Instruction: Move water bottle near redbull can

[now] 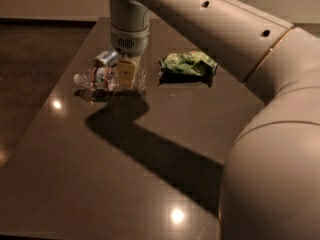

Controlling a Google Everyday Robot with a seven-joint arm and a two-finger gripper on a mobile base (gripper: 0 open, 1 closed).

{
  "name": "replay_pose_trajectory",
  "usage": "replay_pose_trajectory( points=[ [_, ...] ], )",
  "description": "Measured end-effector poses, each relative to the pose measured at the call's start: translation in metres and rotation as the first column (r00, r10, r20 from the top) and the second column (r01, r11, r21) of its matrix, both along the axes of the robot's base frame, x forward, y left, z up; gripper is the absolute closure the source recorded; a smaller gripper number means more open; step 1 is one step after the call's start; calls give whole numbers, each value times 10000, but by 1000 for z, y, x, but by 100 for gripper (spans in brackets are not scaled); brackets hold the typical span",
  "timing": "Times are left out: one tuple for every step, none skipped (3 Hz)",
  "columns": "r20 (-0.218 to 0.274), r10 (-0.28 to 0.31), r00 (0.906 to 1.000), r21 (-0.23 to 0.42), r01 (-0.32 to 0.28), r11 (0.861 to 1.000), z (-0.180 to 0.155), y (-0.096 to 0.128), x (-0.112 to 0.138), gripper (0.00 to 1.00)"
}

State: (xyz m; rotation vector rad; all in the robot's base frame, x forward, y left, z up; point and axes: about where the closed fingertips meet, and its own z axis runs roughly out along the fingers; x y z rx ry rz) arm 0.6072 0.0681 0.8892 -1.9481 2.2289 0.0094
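Gripper (126,75) far left, clamped across lying bottle (99,78), can (106,58) just beyond. My worry: on release round bottle rolls, knocks can off table (150,154) edge.

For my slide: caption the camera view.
Tool grips water bottle beside redbull can; green snack bag lies apart.

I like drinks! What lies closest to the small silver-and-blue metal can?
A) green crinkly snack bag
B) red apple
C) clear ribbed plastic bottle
C: the clear ribbed plastic water bottle lies just beside the silver-and-blue redbull can, with the gripper down on the bottle; the green snack bag sits farther off.
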Motion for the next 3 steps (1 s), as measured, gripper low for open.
replay_pose_trajectory(
  points=[
    [13,-16,10000,2,16,10000,-9,8,19,100],
    [6,88,10000,-78,-88,9999,-18,17,32,100],
    [-14,138,9999,-154,-138,9998,-25,22,41,100]
  ],
)
